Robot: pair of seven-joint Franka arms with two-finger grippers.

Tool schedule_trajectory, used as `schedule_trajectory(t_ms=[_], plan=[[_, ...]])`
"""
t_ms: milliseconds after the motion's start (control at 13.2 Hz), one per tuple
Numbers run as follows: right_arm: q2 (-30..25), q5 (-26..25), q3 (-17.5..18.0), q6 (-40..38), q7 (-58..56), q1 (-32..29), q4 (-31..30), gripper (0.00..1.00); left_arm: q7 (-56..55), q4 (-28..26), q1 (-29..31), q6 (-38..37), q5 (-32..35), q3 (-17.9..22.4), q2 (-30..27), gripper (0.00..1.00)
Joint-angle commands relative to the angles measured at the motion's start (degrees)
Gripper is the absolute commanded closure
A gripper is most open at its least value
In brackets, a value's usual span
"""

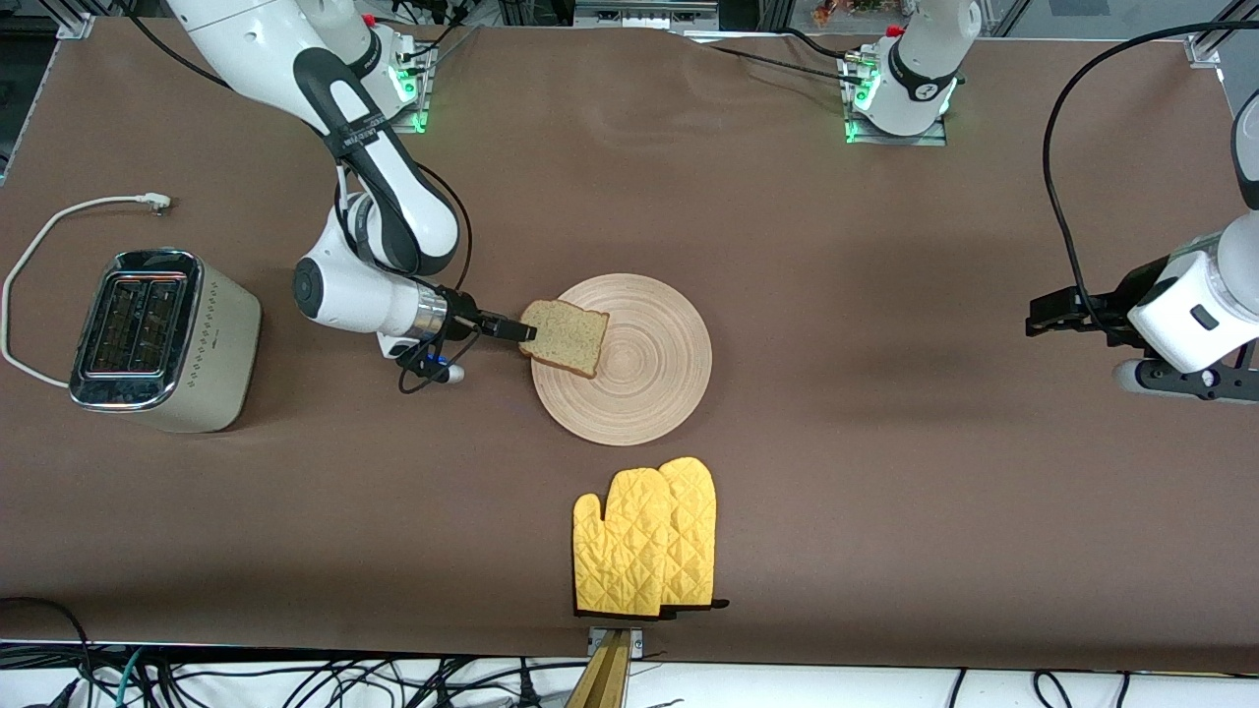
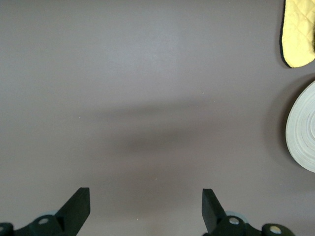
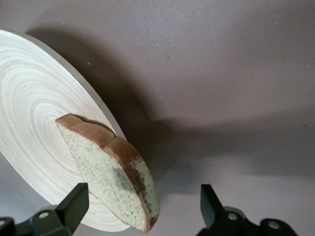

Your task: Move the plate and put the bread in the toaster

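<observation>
My right claw [image 1: 519, 330] sits at the edge of the plate [image 1: 644, 379] that faces the toaster [image 1: 162, 339], level with the bread [image 1: 566, 336]. In the right wrist view its 2 fingers [image 3: 75, 204] stand spread, with the bread [image 3: 110, 169] lying nearer 1 of them; whether either finger touches the slice I cannot tell. The bread lies on the plate [image 3: 34, 123], its crust overhanging the rim on the toaster's side. The plate rests near the middle of the desk [image 1: 885, 492]. The toaster stands at the right arm's end of the desk, both slots facing up. 2 yellow oven mitts [image 1: 647, 541] lie nearer the front camera than the plate. My left claw [image 1: 1045, 320] waits spread over bare desk at the left arm's end.
</observation>
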Motion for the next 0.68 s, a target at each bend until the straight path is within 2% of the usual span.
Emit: schedule_trajectory(t_ms=[0,76,152,228,304,380,456,532,608], plan=[[0.1,1.8,0.7,1.6,-1.4,-0.1,-1.0,0.0,-0.1,-7.6,-3.9,2.5,-2.6,6.2,-7.3,0.0],[0.3,1.9,1.0,1.8,-1.4,0.1,-0.8,0.0,-0.4,-16.7,-8.2,9.8,-2.9,11.3,-13.0,0.0],[0.6,3.0,1.1,1.8,-1.4,0.4,-0.6,0.0,-0.4,-23.2,-13.6,14.3,-3.0,16.4,-17.3,0.0],[0.7,3.7,1.1,2.1,-1.4,0.5,-0.6,0.0,-0.3,-25.3,-16.6,15.6,-4.4,20.0,-18.8,0.0],[0.8,3.7,1.1,2.3,-1.4,1.0,-0.5,0.01,0.5,-25.2,-16.9,15.6,-6.0,20.6,-18.9,0.0],[0.8,3.8,1.1,2.5,-1.4,1.2,-0.5,0.07,0.5,-25.0,-16.8,15.6,-6.3,20.6,-18.7,0.0],[1.2,3.8,1.1,2.6,-1.4,1.3,-0.4,0.17,0.5,-24.8,-16.4,15.5,-6.4,20.6,-18.4,0.0],[1.4,3.8,1.1,2.5,-1.4,1.3,-0.3,0.33,0.5,-24.7,-16.4,15.5,-6.4,20.5,-18.3,0.0],[1.3,3.7,1.1,2.5,-1.5,1.3,-0.3,0.54,0.5,-24.4,-16.4,15.4,-6.4,20.3,-18.2,0.0]])
